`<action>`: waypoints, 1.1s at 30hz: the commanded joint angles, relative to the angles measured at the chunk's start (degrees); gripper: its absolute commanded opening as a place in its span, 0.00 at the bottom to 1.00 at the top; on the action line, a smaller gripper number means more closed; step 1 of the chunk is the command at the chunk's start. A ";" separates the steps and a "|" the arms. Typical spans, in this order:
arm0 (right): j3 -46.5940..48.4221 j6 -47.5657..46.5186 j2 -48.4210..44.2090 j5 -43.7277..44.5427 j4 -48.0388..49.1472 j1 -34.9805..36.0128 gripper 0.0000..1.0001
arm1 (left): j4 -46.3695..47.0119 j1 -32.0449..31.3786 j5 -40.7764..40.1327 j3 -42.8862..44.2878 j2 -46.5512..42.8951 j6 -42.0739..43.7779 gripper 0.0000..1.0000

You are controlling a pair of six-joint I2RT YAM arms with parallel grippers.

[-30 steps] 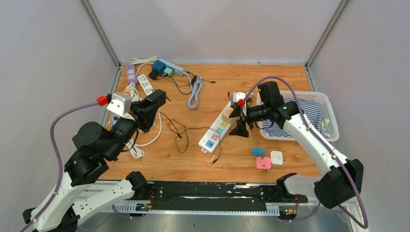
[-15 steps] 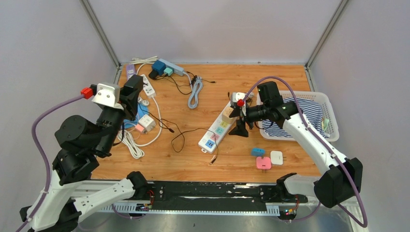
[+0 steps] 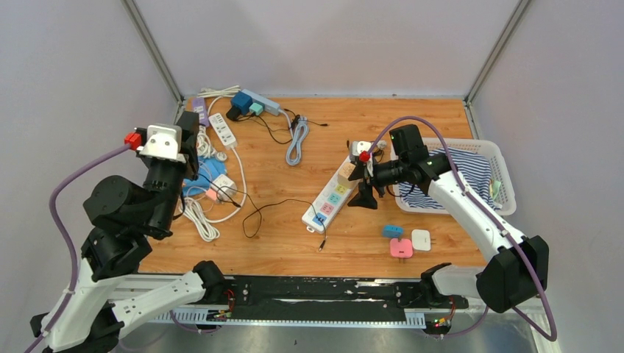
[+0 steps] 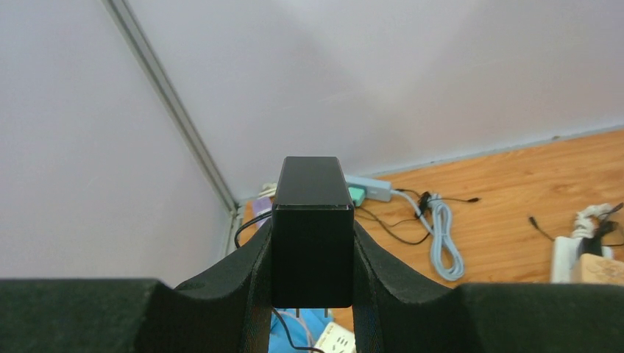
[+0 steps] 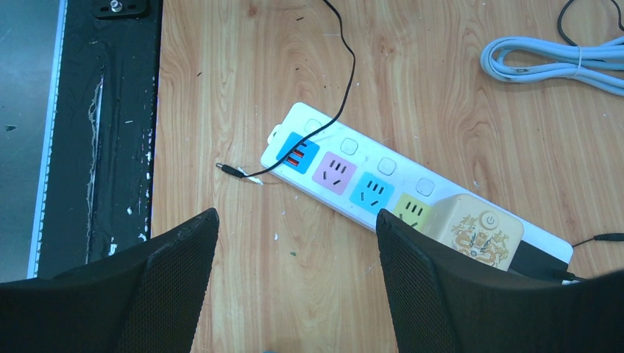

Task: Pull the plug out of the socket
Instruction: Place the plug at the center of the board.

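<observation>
Left hand [image 4: 313, 254], clamped on the black plug [image 4: 311, 206], has swung farther left from the power strip [image 3: 330, 197]; right hand [image 5: 294, 217] stays spread above it.

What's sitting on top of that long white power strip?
On the power strip, a beige plug with a gold pattern sits at one end, and a thin black cable lies across the blue socket at the other. The socket beneath the plug is hidden.
</observation>
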 commanded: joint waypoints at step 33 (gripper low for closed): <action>-0.67 -0.93 -0.37 -2.83 -1.60 -1.75 0.80 | 24.65 -0.11 49.01 -41.96 -6.62 -37.96 0.00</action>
